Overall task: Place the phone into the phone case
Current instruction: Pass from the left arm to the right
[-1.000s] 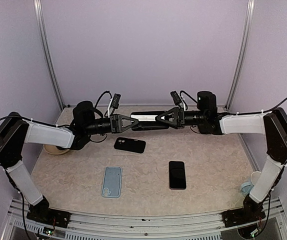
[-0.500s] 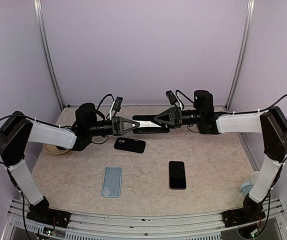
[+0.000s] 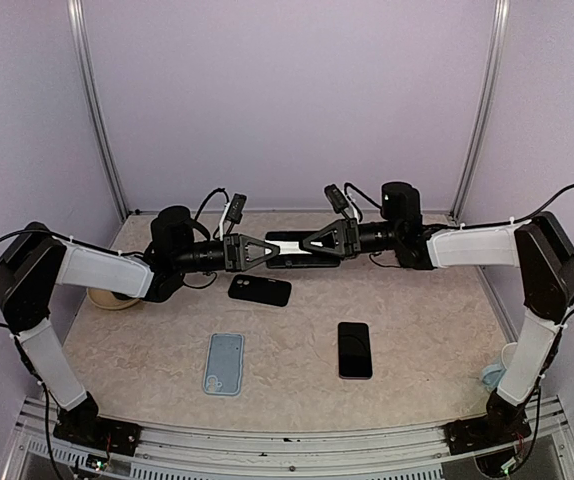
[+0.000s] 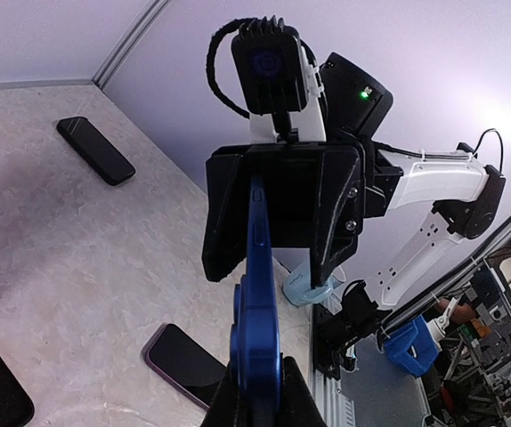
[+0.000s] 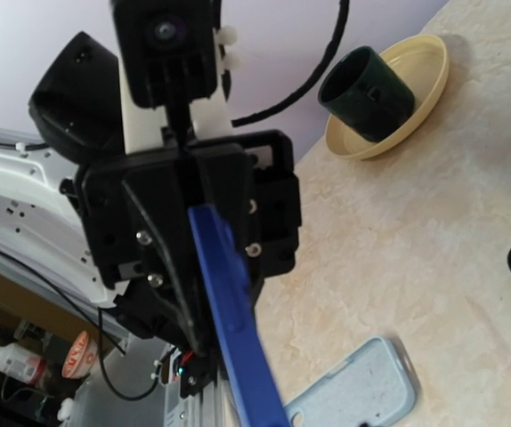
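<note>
A thin blue thing point(image 4: 255, 294) hangs in the air over the back of the worktop point(image 3: 427, 330). It is seen edge-on, and I cannot tell if it is a phone or a case. The left pincer point(image 3: 275, 252) is closed tight on one end of it. The right pincer point(image 3: 304, 245) is still closing on the other end, so the two pincers point at each other, tip to tip. Just in front of them a black case point(image 3: 260, 290) lies flat. Nearer the arm bases lie a pale blue case point(image 3: 224, 363) on the left and a dark phone point(image 3: 355, 350) on the right, well apart. Far off to the left, a dark cup point(image 5: 367, 93) sits in a yellow dish point(image 5: 420, 67).
</note>
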You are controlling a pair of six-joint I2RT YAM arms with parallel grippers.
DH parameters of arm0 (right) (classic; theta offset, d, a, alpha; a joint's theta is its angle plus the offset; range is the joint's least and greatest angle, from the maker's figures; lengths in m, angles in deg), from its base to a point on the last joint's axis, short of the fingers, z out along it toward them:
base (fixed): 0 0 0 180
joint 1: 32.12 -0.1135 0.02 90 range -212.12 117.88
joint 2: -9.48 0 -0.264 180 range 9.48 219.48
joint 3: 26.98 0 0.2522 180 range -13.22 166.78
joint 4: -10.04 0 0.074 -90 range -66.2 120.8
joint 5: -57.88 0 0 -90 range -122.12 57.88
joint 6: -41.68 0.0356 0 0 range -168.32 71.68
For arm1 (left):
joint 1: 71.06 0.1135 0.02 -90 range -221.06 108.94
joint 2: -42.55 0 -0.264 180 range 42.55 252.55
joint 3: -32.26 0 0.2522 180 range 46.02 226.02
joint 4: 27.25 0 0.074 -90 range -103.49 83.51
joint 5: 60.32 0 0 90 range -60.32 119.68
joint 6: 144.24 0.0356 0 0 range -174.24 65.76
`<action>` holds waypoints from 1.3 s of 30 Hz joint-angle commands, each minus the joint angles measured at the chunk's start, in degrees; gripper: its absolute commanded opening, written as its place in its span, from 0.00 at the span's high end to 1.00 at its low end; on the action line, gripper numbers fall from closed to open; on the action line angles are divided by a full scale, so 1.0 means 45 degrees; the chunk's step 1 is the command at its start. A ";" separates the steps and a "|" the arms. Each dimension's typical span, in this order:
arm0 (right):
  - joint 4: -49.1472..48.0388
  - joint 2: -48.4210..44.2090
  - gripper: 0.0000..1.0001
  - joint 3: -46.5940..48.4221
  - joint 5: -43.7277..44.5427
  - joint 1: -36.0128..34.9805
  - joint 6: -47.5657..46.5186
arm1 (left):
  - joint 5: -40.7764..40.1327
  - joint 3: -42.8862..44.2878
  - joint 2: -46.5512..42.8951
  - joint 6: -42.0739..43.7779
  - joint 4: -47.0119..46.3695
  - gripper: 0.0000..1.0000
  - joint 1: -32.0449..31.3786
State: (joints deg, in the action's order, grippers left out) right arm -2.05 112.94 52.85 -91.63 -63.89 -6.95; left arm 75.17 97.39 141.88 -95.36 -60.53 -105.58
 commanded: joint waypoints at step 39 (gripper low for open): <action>-0.0844 -0.0585 1.00 -0.0394 -0.2148 -0.0022 -0.0869 | 0.0158 0.0172 0.0247 -0.0483 -0.1225 0.83 0.0686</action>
State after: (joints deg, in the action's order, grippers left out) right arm -4.36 112.79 51.86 -97.70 -63.78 -11.24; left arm 79.61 97.39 142.36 -96.93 -63.46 -104.55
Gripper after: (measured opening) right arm 0.057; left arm 0.109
